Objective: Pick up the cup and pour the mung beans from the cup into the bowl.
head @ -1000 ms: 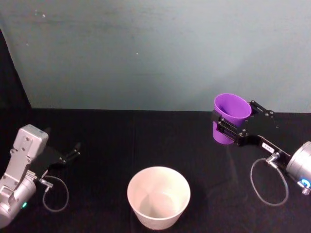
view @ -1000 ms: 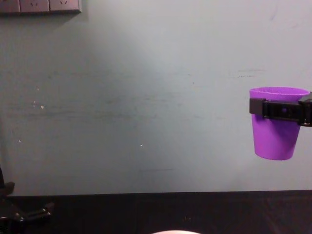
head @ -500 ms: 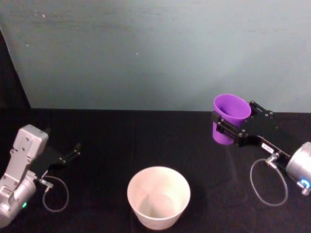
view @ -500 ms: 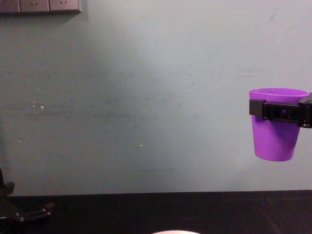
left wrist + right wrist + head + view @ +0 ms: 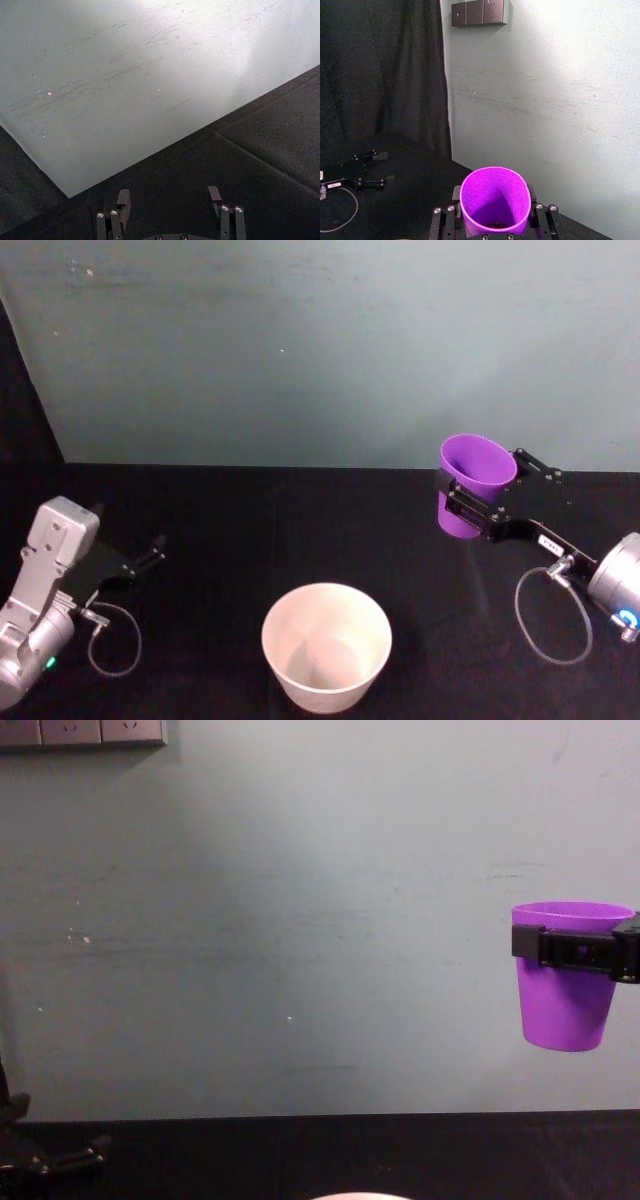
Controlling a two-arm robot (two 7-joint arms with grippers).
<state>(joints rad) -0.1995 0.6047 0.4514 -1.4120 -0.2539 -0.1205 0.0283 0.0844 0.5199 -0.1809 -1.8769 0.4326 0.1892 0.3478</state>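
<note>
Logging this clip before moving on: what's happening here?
The right hand grips the purple cup upright in the air, to the right of the bowl, not over it. A few mung beans lie at the cup's bottom; nothing is poured yet. The left hand sits open, low at the black table's left.

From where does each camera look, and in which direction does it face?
Head: high, looking down at the black table and bowl; both arms show.
Chest: low, facing the wall; the held cup at right.
Left wrist: on the parked left arm, facing the wall; open left gripper shows.
Right wrist: behind the cup, looking into it; the right gripper clamps it.
Shared: head and chest both see the cup.
</note>
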